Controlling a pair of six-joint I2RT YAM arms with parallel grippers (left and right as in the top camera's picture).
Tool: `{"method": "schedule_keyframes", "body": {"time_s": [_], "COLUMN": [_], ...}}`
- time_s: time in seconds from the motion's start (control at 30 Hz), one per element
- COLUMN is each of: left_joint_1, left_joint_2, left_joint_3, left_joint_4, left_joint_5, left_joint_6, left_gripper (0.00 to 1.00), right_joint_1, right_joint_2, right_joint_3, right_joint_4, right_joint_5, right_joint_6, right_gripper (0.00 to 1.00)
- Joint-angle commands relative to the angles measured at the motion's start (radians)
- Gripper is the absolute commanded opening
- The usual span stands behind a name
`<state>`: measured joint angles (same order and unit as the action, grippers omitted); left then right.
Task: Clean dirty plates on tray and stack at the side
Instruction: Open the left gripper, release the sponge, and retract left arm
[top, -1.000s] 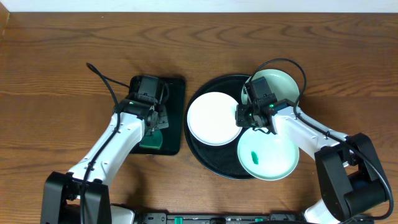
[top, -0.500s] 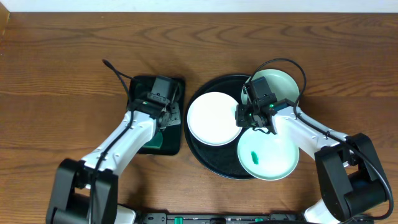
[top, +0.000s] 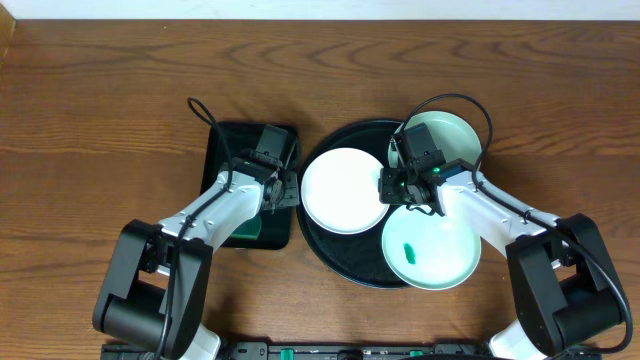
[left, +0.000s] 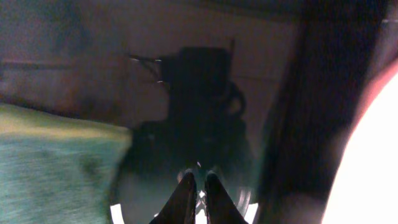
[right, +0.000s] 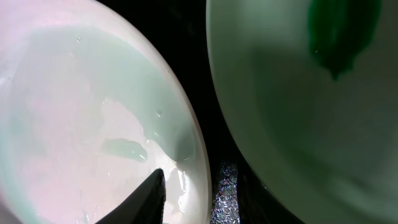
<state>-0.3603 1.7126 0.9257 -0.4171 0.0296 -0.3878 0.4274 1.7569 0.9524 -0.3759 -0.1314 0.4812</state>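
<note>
The left arm is folded low over the small rectangular black tray. Its pincer has its tips together, just beside the round glossy white plate. That plate and two pale mint-green plates lie on the large round black tray. The right arm stretches over this tray, with the right pincer among the plate rims; I cannot tell its grip.

Bright, even overhead; murky wrist close-ups.
Overhead is sharp with soft shadows. Left wrist view is dim and blurred, the white plate blown out. Right wrist view: soft focus, glints on the paler plate.
</note>
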Motion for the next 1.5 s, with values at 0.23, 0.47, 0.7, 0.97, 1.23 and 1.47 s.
{"method": "schedule_keyframes", "body": {"time_s": [0.23,0.47,0.7,0.97,1.23,1.47], "left_joint_1": [-0.001,-0.001,0.003,0.006,0.109,0.336], "left_joint_2": [0.003,0.003,-0.002,-0.156,-0.393,-0.490], "left_joint_3": [-0.007,-0.007,0.002,0.032,0.032,0.032], "left_joint_4": [0.039,0.036,0.038,0.014,-0.054,-0.142], "left_joint_5": [0.160,0.200,0.190,0.010,-0.110,-0.092], "left_joint_6": [0.040,0.040,0.041,0.047,-0.034,-0.167], "left_gripper": [0.08,0.08,0.08,0.08,0.13,0.22], "right_joint_1": [0.008,0.008,0.008,0.008,0.009,0.015], "right_joint_2": [0.002,0.002,0.002,0.002,0.002,0.023], "right_joint_3": [-0.003,-0.003,-0.003,-0.003,-0.004,-0.008], "right_joint_4": [0.003,0.003,0.003,0.002,0.002,0.014], "right_joint_5": [0.000,0.000,0.000,0.002,0.026,0.026], "right_joint_6": [-0.016,-0.016,-0.016,-0.016,-0.015,-0.014], "right_gripper": [0.35,0.35,0.35,0.45,0.39,0.29]}}
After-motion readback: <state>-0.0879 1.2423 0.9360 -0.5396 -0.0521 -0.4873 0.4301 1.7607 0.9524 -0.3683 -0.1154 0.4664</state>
